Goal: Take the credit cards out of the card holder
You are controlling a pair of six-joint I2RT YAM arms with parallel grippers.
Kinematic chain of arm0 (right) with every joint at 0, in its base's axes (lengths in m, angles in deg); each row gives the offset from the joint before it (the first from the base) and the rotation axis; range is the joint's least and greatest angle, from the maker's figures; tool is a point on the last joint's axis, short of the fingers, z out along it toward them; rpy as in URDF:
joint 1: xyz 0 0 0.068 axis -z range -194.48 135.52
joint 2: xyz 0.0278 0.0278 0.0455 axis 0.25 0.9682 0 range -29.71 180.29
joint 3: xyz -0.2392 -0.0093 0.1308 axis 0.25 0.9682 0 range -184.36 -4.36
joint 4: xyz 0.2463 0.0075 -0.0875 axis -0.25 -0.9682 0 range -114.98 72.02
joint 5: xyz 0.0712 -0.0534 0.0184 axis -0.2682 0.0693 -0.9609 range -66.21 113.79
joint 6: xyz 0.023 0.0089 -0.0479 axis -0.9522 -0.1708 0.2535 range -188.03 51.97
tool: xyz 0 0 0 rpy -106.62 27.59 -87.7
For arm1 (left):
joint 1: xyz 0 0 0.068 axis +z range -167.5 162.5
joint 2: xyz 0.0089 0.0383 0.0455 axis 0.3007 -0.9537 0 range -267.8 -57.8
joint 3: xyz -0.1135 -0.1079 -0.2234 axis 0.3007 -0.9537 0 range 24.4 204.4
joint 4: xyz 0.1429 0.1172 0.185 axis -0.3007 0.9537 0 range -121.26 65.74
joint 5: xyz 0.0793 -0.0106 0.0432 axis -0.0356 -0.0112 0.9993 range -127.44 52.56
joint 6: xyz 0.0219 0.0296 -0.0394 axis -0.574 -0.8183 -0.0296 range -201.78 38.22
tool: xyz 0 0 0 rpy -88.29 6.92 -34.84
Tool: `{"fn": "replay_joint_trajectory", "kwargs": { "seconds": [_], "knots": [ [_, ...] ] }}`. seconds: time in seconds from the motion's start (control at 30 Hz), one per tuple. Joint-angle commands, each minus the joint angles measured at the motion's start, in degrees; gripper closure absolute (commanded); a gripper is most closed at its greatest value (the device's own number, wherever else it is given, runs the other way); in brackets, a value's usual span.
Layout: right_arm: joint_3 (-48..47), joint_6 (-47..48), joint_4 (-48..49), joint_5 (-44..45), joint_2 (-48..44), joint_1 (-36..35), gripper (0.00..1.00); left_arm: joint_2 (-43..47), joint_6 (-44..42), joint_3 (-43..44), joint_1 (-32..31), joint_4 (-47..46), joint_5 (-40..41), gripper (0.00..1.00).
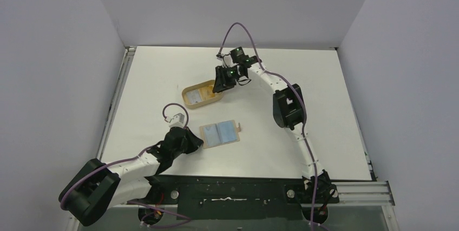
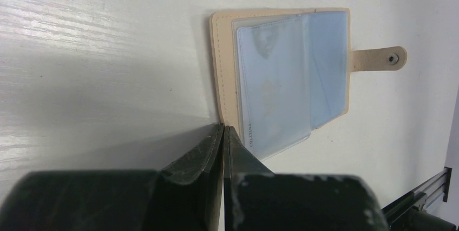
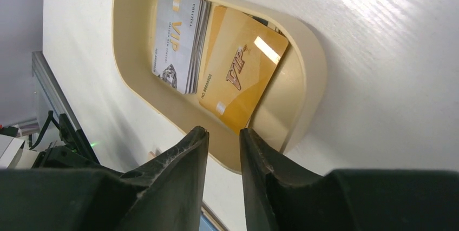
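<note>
Card holder (image 1: 219,133) is lying open on the table (image 1: 325,133), with the left gripper (image 2: 223,129) sitting shut at its corner. The right gripper (image 3: 223,132) is hovering over the tray (image 3: 311,74), jaws narrowly parted and empty.

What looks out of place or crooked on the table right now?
The gold card in the tray lies askew, angled against the white stack beside it and seemingly propped up rather than flat. In the open wallet, a plastic sleeve pokes out past the wallet's edge.
</note>
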Motion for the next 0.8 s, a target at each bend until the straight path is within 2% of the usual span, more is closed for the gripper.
{"fn": "replay_joint_trajectory", "kwargs": {
  "seconds": [0.0,0.13,0.27,0.4,0.53,0.67,0.77],
  "knots": [
    [-4.6,0.1,-1.3,0.5,-7.3,1.1,0.66,-1.0,-1.2,0.2,0.3,4.0,0.1,1.0],
    [-5.5,-1.3,0.9,-3.4,-11.3,2.0,0.57,-0.1,-1.7,0.7,0.3,5.2,0.3,1.0],
    [-2.6,-3.2,3.6,-5.4,-17.1,3.4,0.53,1.2,-2.3,1.3,0.3,7.1,0.5,1.0],
    [8.3,-5.9,10.4,-7.0,-25.9,5.1,0.52,2.7,-2.0,0.9,0.3,7.6,0.5,1.0],
    [18.2,-5.3,11.8,-6.3,-34.2,5.8,0.51,3.7,-1.7,0.7,0.2,7.8,0.3,1.0],
    [29.9,-3.2,10.8,0.5,-41.9,4.4,0.47,4.0,-2.8,2.5,0.1,10.0,0.0,1.0],
    [33.4,3.2,2.5,15.3,-44.6,-1.3,0.47,4.1,-4.3,4.7,0.1,12.1,-0.3,1.0]
  ]
}}
